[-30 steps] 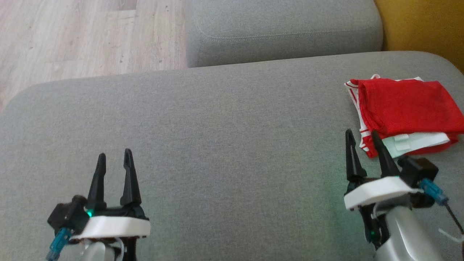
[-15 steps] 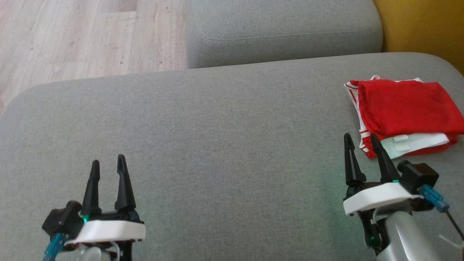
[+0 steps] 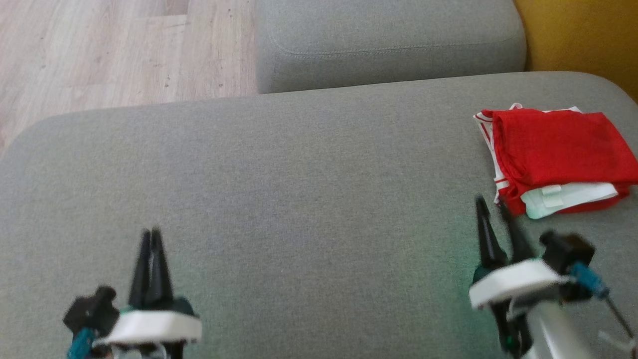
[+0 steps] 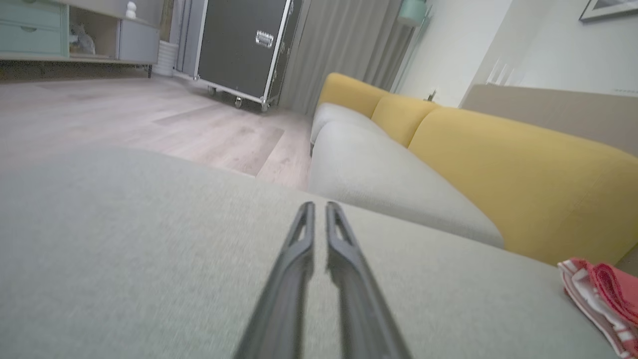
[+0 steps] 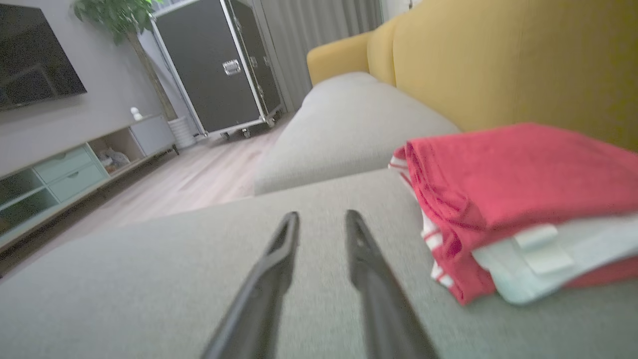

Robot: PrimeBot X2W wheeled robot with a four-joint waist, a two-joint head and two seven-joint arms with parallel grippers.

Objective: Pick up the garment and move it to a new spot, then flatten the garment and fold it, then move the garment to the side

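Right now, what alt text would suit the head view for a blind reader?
A folded red and white garment lies at the right edge of a grey cushion. Nearer the camera, the left gripper is closed and the right gripper open, both empty.

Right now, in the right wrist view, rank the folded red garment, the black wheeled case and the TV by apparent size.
1. Red garment, largest, though nearest the camera.
2. Black case.
3. TV, smallest, but cut off by the frame edge.
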